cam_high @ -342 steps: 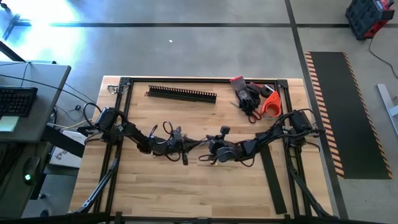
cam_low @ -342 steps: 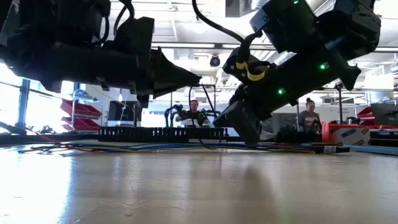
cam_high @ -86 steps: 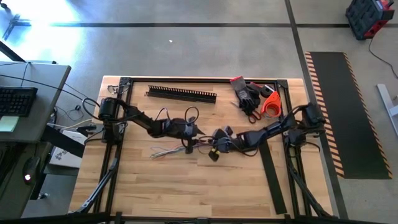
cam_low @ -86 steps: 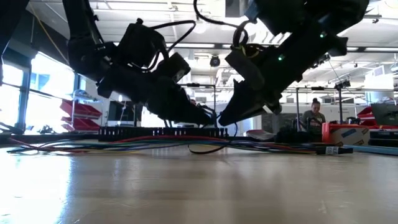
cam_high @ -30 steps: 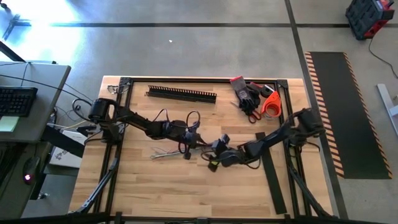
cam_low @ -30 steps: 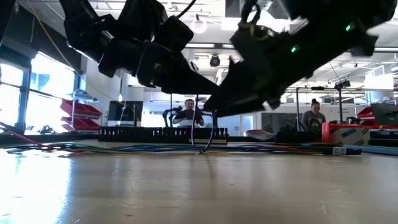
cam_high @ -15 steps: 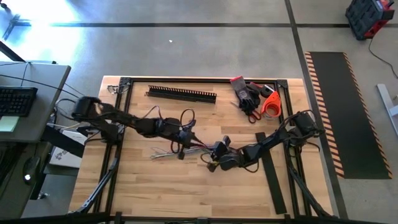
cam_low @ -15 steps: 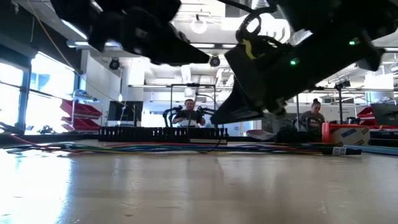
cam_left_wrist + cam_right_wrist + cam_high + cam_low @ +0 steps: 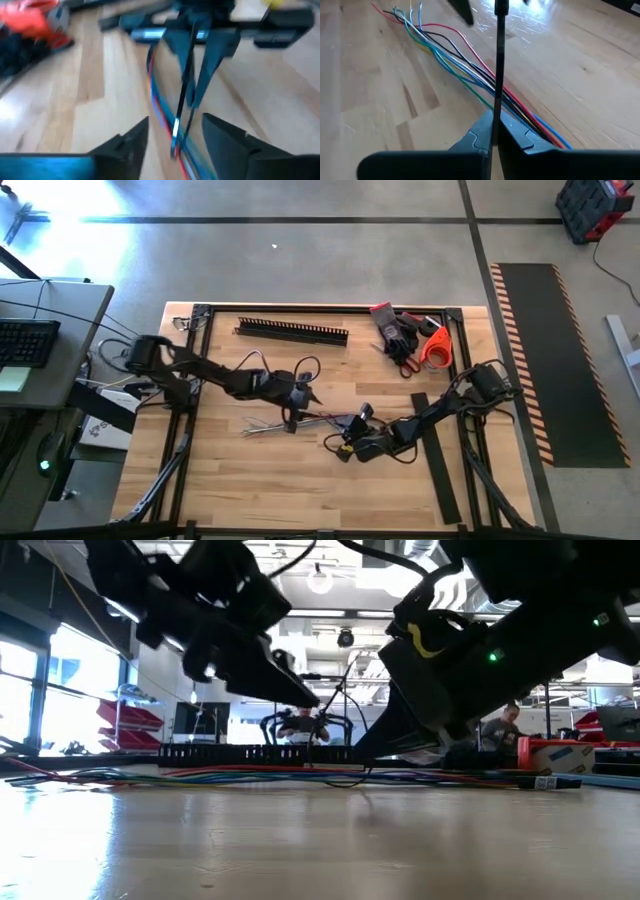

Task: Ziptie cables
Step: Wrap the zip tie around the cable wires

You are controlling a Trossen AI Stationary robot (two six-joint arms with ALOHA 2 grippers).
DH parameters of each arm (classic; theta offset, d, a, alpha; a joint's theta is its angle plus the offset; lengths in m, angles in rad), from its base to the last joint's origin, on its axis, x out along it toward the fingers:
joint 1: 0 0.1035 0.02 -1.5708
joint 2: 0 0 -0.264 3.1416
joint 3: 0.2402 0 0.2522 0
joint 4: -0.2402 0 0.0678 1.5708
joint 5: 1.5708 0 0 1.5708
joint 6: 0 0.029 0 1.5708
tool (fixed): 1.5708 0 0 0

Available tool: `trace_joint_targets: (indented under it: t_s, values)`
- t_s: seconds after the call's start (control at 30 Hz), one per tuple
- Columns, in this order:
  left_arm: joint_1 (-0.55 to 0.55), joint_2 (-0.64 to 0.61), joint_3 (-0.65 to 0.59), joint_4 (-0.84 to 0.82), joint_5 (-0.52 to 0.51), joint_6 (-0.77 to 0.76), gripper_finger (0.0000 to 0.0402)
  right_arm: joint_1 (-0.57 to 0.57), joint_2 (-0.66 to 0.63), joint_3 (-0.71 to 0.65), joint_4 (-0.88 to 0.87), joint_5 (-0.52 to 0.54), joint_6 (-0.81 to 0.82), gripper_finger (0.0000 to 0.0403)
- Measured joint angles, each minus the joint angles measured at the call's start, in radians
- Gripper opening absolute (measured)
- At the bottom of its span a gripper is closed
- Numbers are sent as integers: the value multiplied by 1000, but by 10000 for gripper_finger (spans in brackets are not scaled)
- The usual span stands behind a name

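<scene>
I see the cables [image 9: 285, 420] lying flat on the bench [image 9: 250, 490], a loose bundle of thin coloured wires whose long axis runs across the bench from left to right, parallel to the slotted duct [image 9: 292, 331] and well apart from it on the near side. The loose ends fan out at the left; the right end runs in toward the right tool. In the right wrist view the wires [image 9: 465, 65] pass diagonally beneath a thin black zip tie [image 9: 498, 65] that stands upright.

The right tool [image 9: 350, 445] sits just right of the bundle's right end, its fingers pressed together on the zip tie. The left tool [image 9: 297, 395] hangs over the middle of the bundle, on the duct side, with its fingers [image 9: 125, 145] spread apart and nothing between them.

Compared with half a second ago, the left tool has shifted slightly toward the duct and to the right, and the right tool has barely moved. The cables lie where they were.

Gloves and an orange item [image 9: 433, 348] rest at the duct's right end.
</scene>
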Motion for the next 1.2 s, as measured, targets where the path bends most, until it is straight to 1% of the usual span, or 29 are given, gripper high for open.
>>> trace_joint_targets:
  t_s: [0.07,0.13,0.2,0.27,0.4,0.53,0.7,1.0,1.07,1.2]
  values:
    - [5,51,0,102,33,13,182,0,0,0,2,-1,0,1]
    - [6,100,0,179,40,26,199,0,0,0,2,-3,0,0]
    - [6,131,0,220,71,33,205,0,0,0,3,-4,0,0]
    - [6,149,0,260,106,31,202,0,0,0,3,-7,5,0]
    - [6,151,0,276,134,10,172,0,0,0,3,-7,6,0]
    - [7,151,0,325,138,2,131,0,0,0,3,-8,2,0]
    - [7,151,0,332,139,2,84,0,0,0,3,-9,6,0]
    - [8,151,0,326,106,3,14,0,0,0,10,-10,2,0]
    - [7,151,0,326,107,3,5,0,0,0,10,-8,3,1]
    - [7,151,0,325,107,3,3,1,-2,0,10,-6,-22,14]
